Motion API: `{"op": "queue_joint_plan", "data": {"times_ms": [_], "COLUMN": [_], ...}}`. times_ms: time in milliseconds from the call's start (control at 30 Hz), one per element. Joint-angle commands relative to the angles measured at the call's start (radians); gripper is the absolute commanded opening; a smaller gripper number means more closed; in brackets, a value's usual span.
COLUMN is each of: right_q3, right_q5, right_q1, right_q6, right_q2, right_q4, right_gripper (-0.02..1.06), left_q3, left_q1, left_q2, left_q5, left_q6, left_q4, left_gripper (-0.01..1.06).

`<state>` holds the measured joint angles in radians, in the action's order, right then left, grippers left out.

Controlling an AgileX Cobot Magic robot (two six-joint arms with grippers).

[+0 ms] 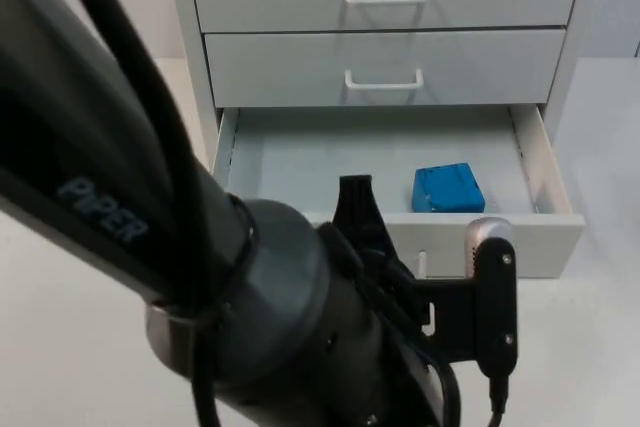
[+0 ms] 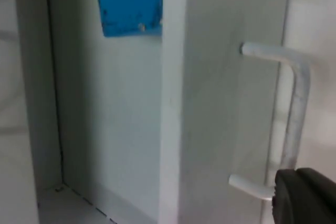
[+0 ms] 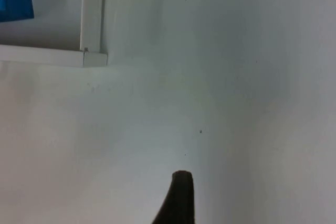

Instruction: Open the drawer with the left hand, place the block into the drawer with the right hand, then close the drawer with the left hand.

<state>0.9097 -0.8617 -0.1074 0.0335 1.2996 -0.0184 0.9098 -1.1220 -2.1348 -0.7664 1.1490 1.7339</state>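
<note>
Top view: fixed camera looking down and forward at the white cabinet (image 1: 385, 37), with the left arm (image 1: 150, 247) close before the lens. Left wrist view: very near the open drawer (image 2: 173, 103) front, facing its handle (image 2: 294, 98) and interior. Right wrist view: well above the tabletop (image 3: 210, 103), facing the drawer's corner. All three views share the blue block (image 1: 447, 188) inside the drawer.
</note>
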Motion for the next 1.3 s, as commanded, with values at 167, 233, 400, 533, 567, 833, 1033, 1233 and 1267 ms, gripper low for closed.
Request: {"op": "queue_joint_plan", "data": {"times_ms": [167,233,400,533,567,833,1033,1233,1267], "right_q3": [-0.006,-0.006,-0.006,-0.006,-0.006,-0.006,-0.006,-0.006,-0.006], "right_q5": [-0.003,-0.003,-0.005,-0.005,-0.005,-0.002,-0.002,-0.002,-0.001], "right_q1": [0.006,0.006,0.006,0.006,0.006,0.006,0.006,0.006,0.006], "right_q6": [-0.004,-0.004,-0.004,-0.004,-0.004,-0.004,-0.004,-0.004,-0.004], "right_q2": [-0.008,-0.008,-0.008,-0.008,-0.008,-0.008,-0.008,-0.008,-0.008], "right_q4": [-0.002,-0.002,-0.002,-0.002,-0.002,-0.002,-0.002,-0.002,-0.002], "right_gripper": [0.72,0.72,0.72,0.72,0.72,0.72,0.72,0.72,0.72], "left_q3": [0.054,0.062,0.112,0.149,0.162,0.260,0.326,0.417,0.429], "left_q1": [0.066,0.084,0.156,0.198,0.208,0.312,0.346,0.367,0.376], "left_q2": [-0.010,-0.010,-0.010,-0.010,-0.010,-0.042,-0.104,-0.173,-0.179], "left_q5": [0.011,0.034,0.050,0.050,0.050,0.117,0.104,0.063,0.058], "left_q6": [0.057,0.057,0.060,0.062,0.062,0.062,0.060,0.060,0.060], "left_q4": [0.011,0.011,0.011,0.011,0.011,0.011,0.011,0.011,0.011], "left_gripper": [0.00,0.00,0.00,0.00,0.00,0.00,0.00,0.00,0.00]}}
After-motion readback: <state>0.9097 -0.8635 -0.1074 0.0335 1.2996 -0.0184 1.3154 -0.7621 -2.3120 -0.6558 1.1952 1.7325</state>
